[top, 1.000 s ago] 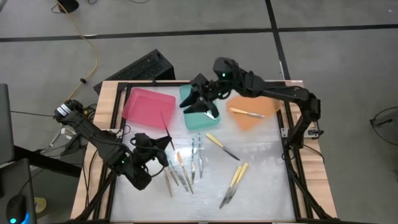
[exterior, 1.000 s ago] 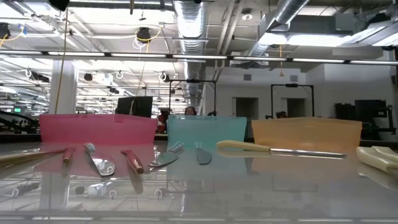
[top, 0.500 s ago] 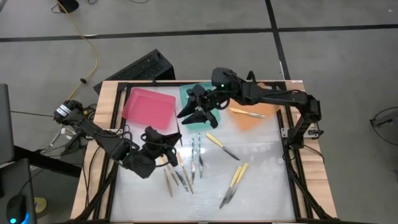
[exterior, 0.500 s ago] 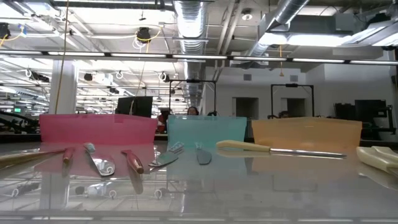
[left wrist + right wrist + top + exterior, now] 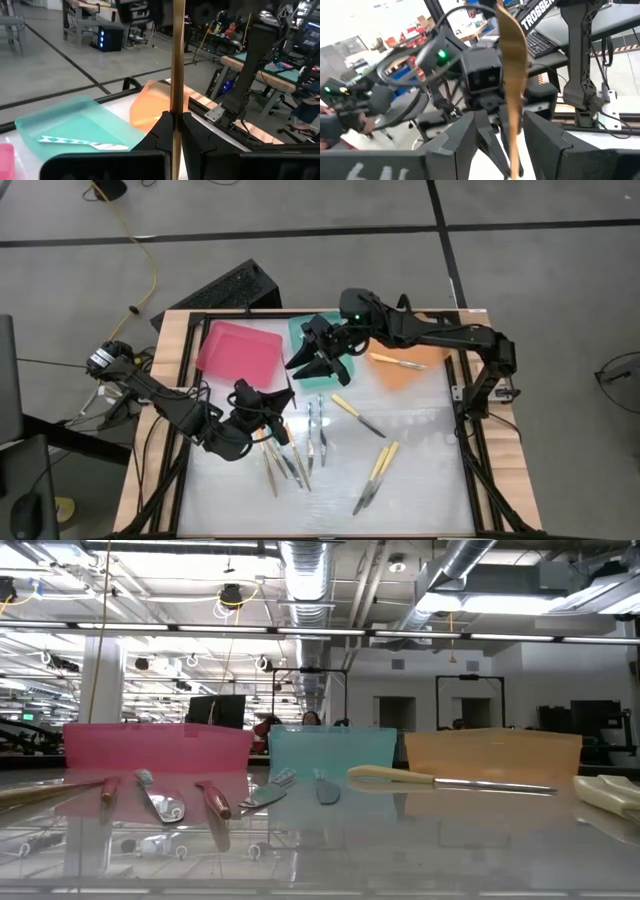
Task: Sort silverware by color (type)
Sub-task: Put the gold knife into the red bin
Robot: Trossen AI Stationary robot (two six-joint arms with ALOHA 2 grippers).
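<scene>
My left gripper (image 5: 270, 412) is over the table's middle left, near the pink tray (image 5: 238, 350), shut on a slim orange-tan utensil (image 5: 176, 60) that stands upright. My right gripper (image 5: 312, 368) hovers open over the near edge of the teal tray (image 5: 305, 332), facing the left arm. In the right wrist view the same tan utensil (image 5: 512, 75) shows between its fingers; in the high view the two grippers are apart. A teal utensil (image 5: 80, 142) lies in the teal tray, and a pale yellow one (image 5: 400, 362) lies in the orange tray (image 5: 410, 370). Several more utensils (image 5: 300, 455) lie flat on the table. My left gripper pinches the orange-tan utensil between its two fingers (image 5: 165, 127), which lie across its slim shaft (image 5: 176, 107). The fingers come about level from the table's left. The utensil stands upright, lifted clear, and runs past the fingers above and below; both its ends are out of frame.
Three trays stand in a row along the far side: pink, teal, orange. Loose utensils lie in groups at the middle (image 5: 318, 425), right of middle (image 5: 357, 415) and toward the near right (image 5: 375, 475). A black box (image 5: 230, 288) sits beyond the far left corner.
My left gripper has carried the upright utensil toward the table's right and a little toward the far edge, nearer the right gripper. My right gripper has moved from over the teal tray toward the table's left and slightly toward the near edge. Most of this came in the first half second.
</scene>
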